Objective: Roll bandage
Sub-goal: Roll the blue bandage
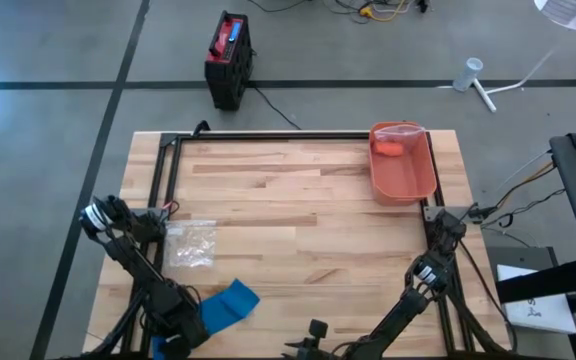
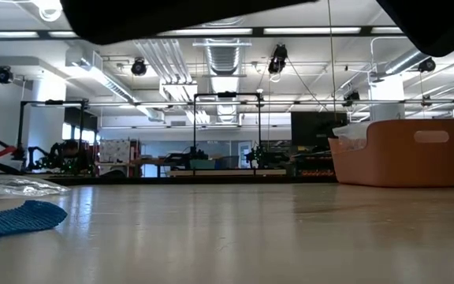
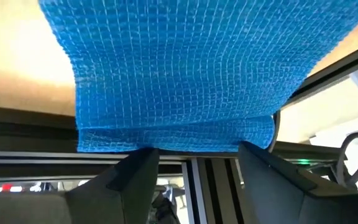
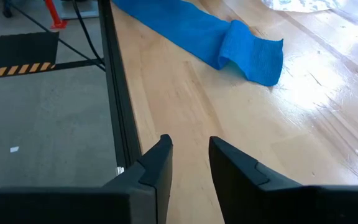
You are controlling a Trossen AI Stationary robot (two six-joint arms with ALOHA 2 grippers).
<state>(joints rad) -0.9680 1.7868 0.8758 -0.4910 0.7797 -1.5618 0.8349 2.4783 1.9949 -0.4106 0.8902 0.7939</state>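
Blue bandage point(image 3: 179, 81) fills the left wrist view, its end at the left claw point(image 3: 194, 158) — fingers apart, seemingly around the folded edge (whether it is truly pinched, I cannot tell). It lies at the worktop point(image 1: 298, 220)'s near-left edge. Right claw point(image 4: 190, 155) hovers nearby, slightly parted, empty. Risk: the strip slips and unrolls — or skews.

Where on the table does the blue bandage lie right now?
In the high view the blue bandage lies at the table's near left edge, just below the clear plastic bag, beside the left gripper.
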